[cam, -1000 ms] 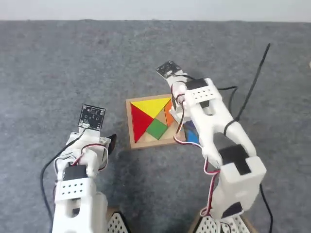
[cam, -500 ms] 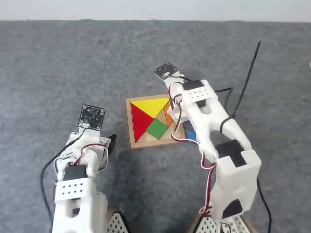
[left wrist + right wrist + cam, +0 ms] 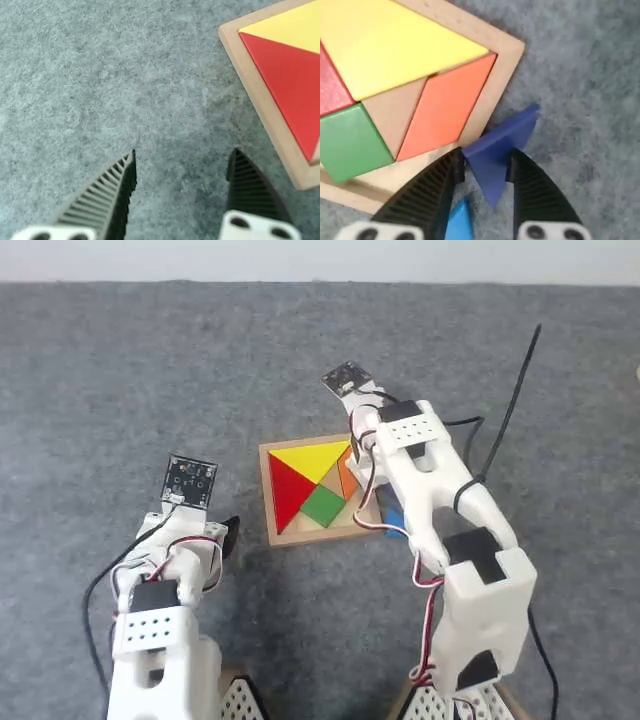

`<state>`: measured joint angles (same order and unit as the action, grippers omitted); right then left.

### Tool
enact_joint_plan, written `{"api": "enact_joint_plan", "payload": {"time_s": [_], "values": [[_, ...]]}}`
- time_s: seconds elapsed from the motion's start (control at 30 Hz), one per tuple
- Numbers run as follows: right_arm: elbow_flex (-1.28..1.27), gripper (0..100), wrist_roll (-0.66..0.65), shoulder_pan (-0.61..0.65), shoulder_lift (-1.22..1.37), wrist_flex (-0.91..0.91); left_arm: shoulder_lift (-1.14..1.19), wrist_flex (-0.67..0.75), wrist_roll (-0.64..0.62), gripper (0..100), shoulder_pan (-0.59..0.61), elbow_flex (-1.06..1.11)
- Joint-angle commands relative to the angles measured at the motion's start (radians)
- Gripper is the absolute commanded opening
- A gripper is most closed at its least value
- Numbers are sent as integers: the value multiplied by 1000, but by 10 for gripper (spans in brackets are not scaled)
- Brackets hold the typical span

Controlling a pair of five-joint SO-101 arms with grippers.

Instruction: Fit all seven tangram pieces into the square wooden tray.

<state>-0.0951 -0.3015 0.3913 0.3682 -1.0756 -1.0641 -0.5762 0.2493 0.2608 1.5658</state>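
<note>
The square wooden tray [image 3: 276,531] lies mid-table holding a yellow triangle [image 3: 312,458], a red triangle [image 3: 286,492], a green square [image 3: 322,505], an orange parallelogram [image 3: 347,477] and a wood-coloured triangle. In the right wrist view my right gripper [image 3: 485,167] is shut on a dark blue triangle [image 3: 497,145], tilted against the outside of the tray rim [image 3: 506,67] beside the orange parallelogram [image 3: 447,107]. A light blue piece [image 3: 459,222] lies just under the fingers. My left gripper [image 3: 183,155] stands open over bare carpet, a short way from the tray corner [image 3: 260,100].
Grey carpet covers the table all around the tray. A wood-coloured triangle piece shows between yellow, orange and green. Black cables [image 3: 510,410] trail from the right arm at the right.
The right arm has shifted slightly toward the tray with the dark blue triangle. The left arm has not moved.
</note>
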Motion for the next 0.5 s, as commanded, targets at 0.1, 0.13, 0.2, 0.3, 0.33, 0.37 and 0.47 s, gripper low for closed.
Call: {"api": "enact_joint_plan", "payload": {"time_s": [0.1, 0.13, 0.2, 0.3, 0.33, 0.37, 0.47], "values": [[-86, 101, -25, 163, -170, -8, -20, 21, 8, 280, 0, -12], [-112, 101, -25, 182, -186, 2, -20, 21, 8, 280, 0, -12], [-157, 101, -25, 209, -213, 18, -20, 21, 8, 280, 2, -12], [-198, 101, -32, 232, -249, 25, -20, 21, 8, 280, 2, -12], [-209, 101, -49, 234, -262, 25, -20, 21, 8, 280, 2, -12], [-219, 101, -61, 237, -274, 24, -20, 21, 8, 280, 2, -12], [-259, 101, -95, 243, -317, 24, -20, 21, 8, 280, 2, -12]]}}
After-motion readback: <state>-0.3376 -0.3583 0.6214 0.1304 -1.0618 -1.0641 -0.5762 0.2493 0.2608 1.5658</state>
